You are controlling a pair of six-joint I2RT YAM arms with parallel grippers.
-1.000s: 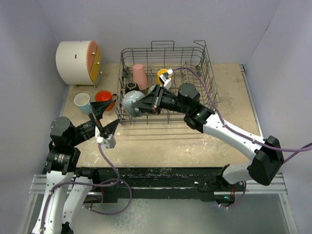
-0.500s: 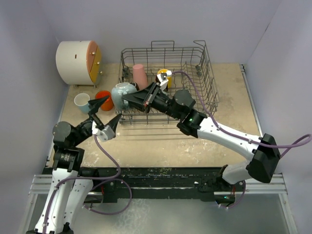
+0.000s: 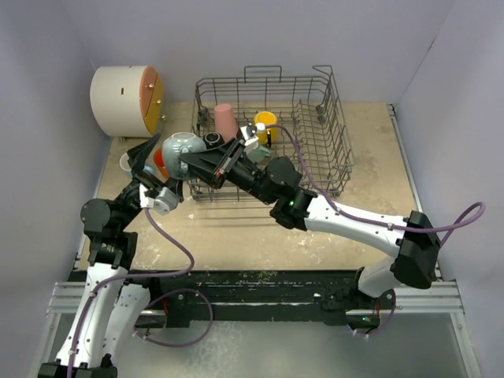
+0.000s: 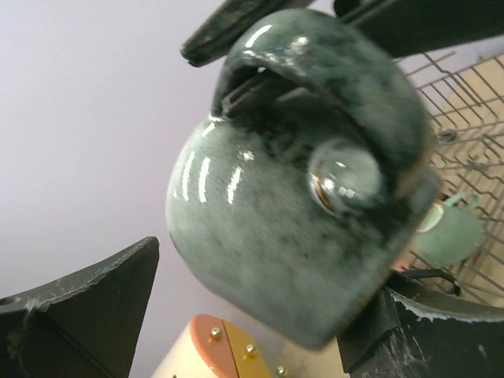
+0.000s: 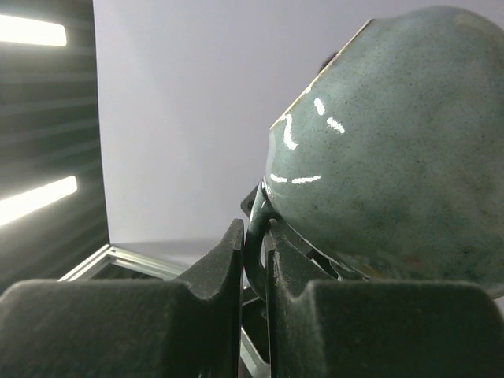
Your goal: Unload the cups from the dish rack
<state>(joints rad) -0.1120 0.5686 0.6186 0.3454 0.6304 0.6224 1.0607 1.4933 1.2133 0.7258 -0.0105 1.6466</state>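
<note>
The grey mug (image 3: 179, 146) hangs in the air just left of the dish rack (image 3: 331, 102). My right gripper (image 3: 189, 161) is shut on its handle; the right wrist view shows the fingers pinching the handle (image 5: 253, 236) under the mug's body (image 5: 394, 142). My left gripper (image 3: 161, 165) is open, with one finger on each side of the mug (image 4: 299, 181). Its left finger (image 4: 79, 315) is apart from the mug and its right finger (image 4: 441, 331) is close to it. The pink tumbler (image 3: 225, 120), yellow mug (image 3: 265, 122) and black mug (image 3: 214, 140) sit in the rack.
The orange mug (image 3: 161, 157) and a light blue cup (image 3: 124, 161) stand on the table left of the rack, mostly hidden by my left gripper. A pale blue-green mug (image 4: 449, 232) shows by the rack wires (image 4: 465, 94). The white cabinet (image 3: 122, 98) stands at the far left.
My right arm carried the grey mug up and left, out of the rack. My left gripper rose a little further and its open jaws came around the mug.
</note>
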